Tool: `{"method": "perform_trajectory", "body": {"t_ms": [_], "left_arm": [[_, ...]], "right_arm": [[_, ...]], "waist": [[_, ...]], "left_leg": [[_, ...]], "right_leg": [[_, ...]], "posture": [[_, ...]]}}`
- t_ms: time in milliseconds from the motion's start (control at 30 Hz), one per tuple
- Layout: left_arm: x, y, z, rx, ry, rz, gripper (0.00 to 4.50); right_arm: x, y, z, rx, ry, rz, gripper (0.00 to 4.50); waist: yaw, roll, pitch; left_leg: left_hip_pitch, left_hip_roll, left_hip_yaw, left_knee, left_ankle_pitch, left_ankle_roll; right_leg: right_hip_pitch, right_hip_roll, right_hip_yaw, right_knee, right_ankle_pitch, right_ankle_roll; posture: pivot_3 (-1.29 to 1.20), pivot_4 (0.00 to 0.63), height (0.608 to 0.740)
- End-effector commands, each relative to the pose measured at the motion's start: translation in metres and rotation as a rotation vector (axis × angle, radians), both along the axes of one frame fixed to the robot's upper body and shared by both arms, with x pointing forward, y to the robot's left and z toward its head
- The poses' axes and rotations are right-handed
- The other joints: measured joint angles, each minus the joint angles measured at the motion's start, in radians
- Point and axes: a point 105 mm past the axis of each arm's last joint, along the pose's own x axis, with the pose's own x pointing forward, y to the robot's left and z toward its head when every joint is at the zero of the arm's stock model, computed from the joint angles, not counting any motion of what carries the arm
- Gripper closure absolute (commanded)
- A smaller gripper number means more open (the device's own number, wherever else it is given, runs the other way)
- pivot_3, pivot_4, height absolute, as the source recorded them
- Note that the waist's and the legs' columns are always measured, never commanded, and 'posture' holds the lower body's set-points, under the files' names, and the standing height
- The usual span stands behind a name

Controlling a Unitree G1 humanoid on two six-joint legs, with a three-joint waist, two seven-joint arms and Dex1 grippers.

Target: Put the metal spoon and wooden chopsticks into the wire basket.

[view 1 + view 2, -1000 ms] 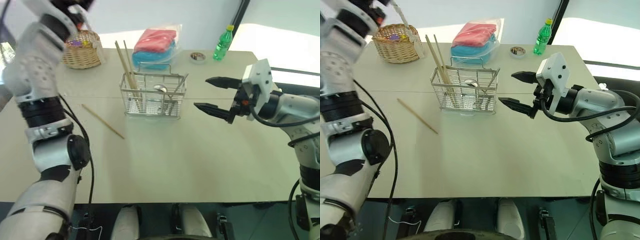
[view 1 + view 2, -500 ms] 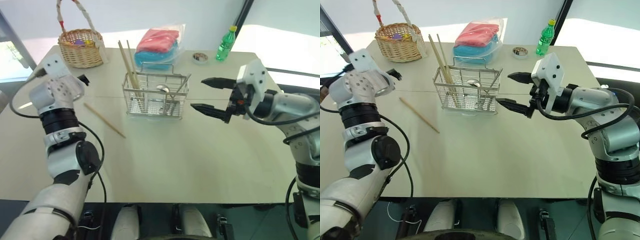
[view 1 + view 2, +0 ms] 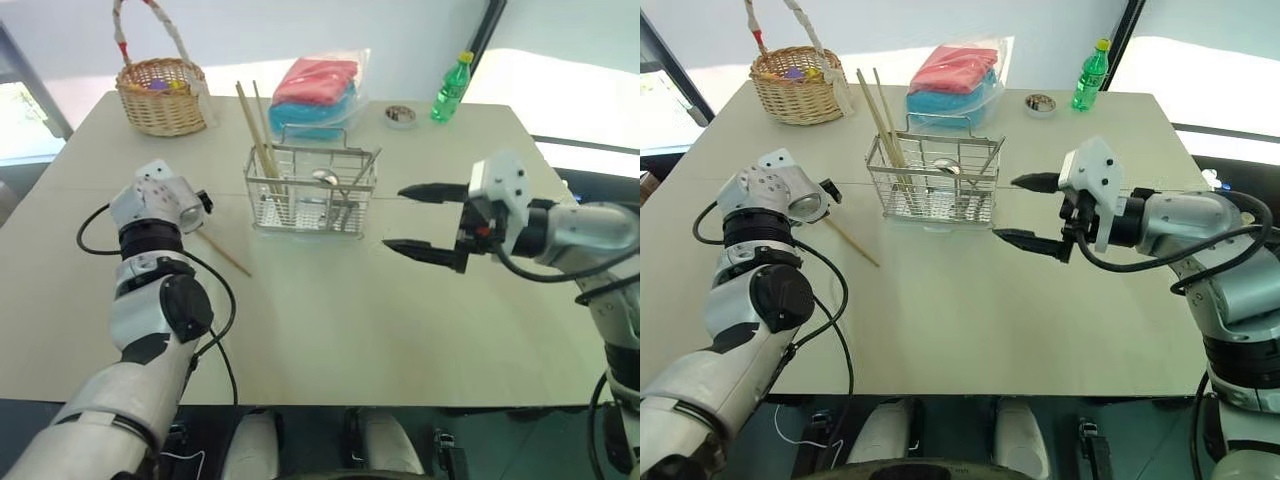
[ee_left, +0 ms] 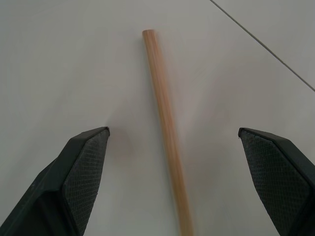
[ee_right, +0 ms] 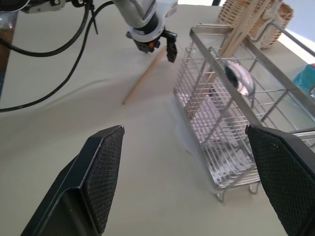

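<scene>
Behind wire basket (image 3: 310,190), wicker basket (image 3: 160,95), green bottle (image 3: 447,88)

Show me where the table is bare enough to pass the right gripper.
The near half of the table, in front of the wire basket and between both arms, is bare. Also bare: right of the basket, around the open right gripper. Crowded: the far edge with wicker basket, cloth bag, bottle; and the loose chopstick under the open left gripper.
</scene>
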Motion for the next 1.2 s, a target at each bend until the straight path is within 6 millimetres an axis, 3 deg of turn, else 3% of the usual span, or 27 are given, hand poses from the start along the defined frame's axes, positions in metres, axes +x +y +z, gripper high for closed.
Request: {"method": "perform_trajectory", "body": {"t_ms": [33, 67, 167, 400, 600, 900, 1033, 1200], "left_arm": [[0.005, 0.004, 0.010, -0.007, -0.035, 0.026, 0.06], [0.005, 0.004, 0.009, -0.013, -0.033, 0.030, 0.06], [0.004, 0.004, 0.004, -0.045, -0.018, 0.044, 0.89], [-0.002, 0.014, -0.004, -0.056, 0.013, 0.086, 4.43], [-0.004, 0.021, -0.001, -0.058, 0.010, 0.109, 4.47], [-0.009, 0.057, 0.018, 0.019, -0.065, 0.176, 4.47], [-0.011, 0.083, 0.039, 0.143, -0.142, 0.188, 4.47], [-0.005, 0.105, 0.093, 0.338, -0.363, 0.127, 4.47]], "right_arm": [[-0.006, 0.000, 0.013, 0.002, -0.056, 0.008, 0.39], [-0.006, 0.000, 0.013, 0.004, -0.057, 0.005, 0.39], [-0.006, 0.001, 0.014, 0.009, -0.060, 0.001, 0.39], [-0.012, 0.004, 0.008, 0.011, -0.049, 0.009, 0.39], [-0.011, 0.008, 0.009, 0.024, -0.054, 0.014, 0.39], [-0.007, 0.012, 0.022, 0.064, -0.094, 0.031, 0.39], [-0.003, 0.014, 0.030, 0.087, -0.123, 0.031, 0.39], [0.001, 0.013, 0.036, 0.112, -0.135, 0.022, 0.39]], "waist": [[0.000, 0.000, 0.000], [-0.001, 0.000, 0.000], [-0.001, 0.000, 0.000], [0.003, 0.001, -0.001], [0.000, 0.001, -0.001], [-0.005, 0.000, 0.000], [-0.004, 0.000, 0.000], [0.000, 0.000, 0.000]], "left_leg": [[0.000, 0.000, 0.000, 0.000, 0.000, 0.000], [0.000, 0.000, 0.000, 0.000, 0.000, 0.000], [0.001, 0.000, 0.000, 0.000, 0.000, 0.000], [0.002, 0.000, 0.000, 0.000, 0.000, 0.000], [0.002, 0.000, 0.000, 0.000, 0.000, 0.000], [0.002, 0.000, 0.000, -0.001, 0.000, -0.001], [0.002, 0.000, 0.000, -0.001, 0.000, -0.001], [0.001, 0.000, 0.001, -0.001, 0.000, -0.001]], "right_leg": [[0.000, 0.000, 0.000, 0.000, 0.000, 0.000], [0.000, 0.000, 0.000, 0.000, 0.000, 0.000], [0.000, 0.000, 0.000, 0.001, 0.000, 0.000], [0.001, 0.000, 0.000, 0.001, 0.000, 0.000], [0.001, -0.001, 0.000, 0.001, 0.000, 0.000], [0.000, 0.000, 0.000, 0.001, 0.000, 0.000], [0.000, 0.000, 0.000, 0.001, 0.000, 0.000], [0.000, 0.000, 0.000, 0.001, 0.000, 0.000]], "posture": [[0.00, 0.150, 0.723], [0.00, 0.150, 0.723], [0.00, 0.150, 0.723], [0.00, 0.150, 0.723], [0.00, 0.150, 0.723], [0.00, 0.150, 0.723], [0.00, 0.150, 0.723], [0.00, 0.150, 0.723]]}}
